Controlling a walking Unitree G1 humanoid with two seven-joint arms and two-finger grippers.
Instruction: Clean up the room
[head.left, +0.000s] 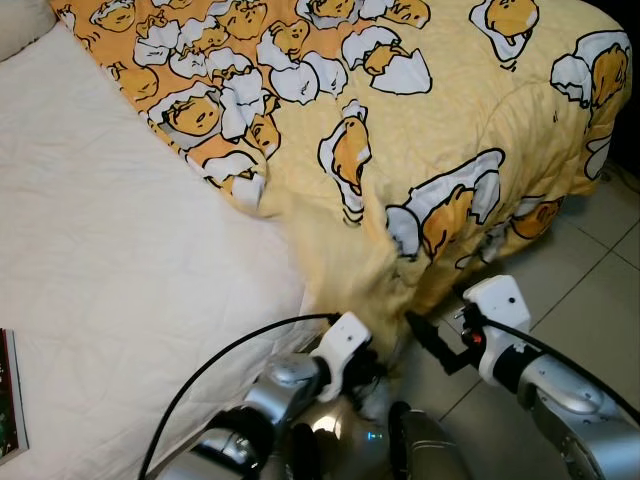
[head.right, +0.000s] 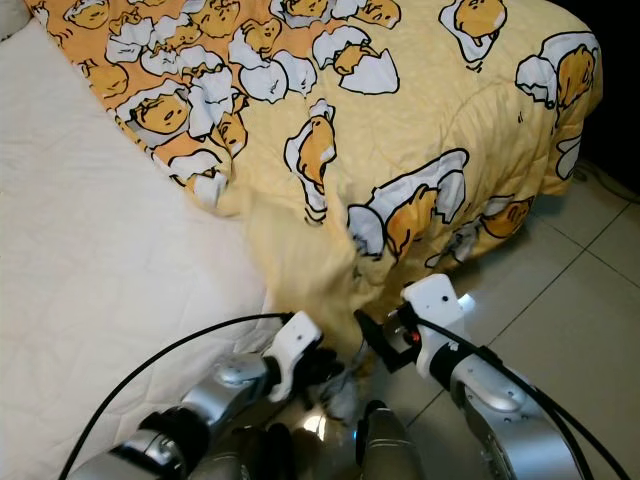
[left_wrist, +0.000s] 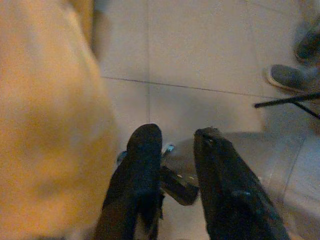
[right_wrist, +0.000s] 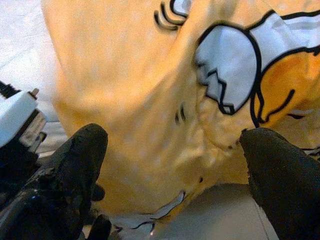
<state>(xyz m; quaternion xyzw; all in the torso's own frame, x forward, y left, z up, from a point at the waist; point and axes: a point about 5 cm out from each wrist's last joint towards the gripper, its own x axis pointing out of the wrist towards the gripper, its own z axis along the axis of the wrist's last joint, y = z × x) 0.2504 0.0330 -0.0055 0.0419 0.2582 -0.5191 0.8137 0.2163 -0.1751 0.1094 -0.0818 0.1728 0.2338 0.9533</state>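
Yellow egg-print blanket (head.left: 430, 110) lies across the far right of the bed, one bunched corner hanging off the near edge above the grey tiled floor (head.left: 590, 280). White mattress cover (head.left: 110, 280) is bare to the left. Both grippers sit low at that hanging corner: left gripper (left_wrist: 172, 150) just beside the fabric, fingers parted, nothing between them; right gripper (right_wrist: 172, 150) spread wide, facing the fold, not grasping. Book edge (head.left: 10, 395) at near left of the bed

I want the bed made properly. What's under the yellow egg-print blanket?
The blanket covers the bed's right half and drapes over its edge. Beside it lies bare white mattress; whatever is beneath the blanket is hidden.
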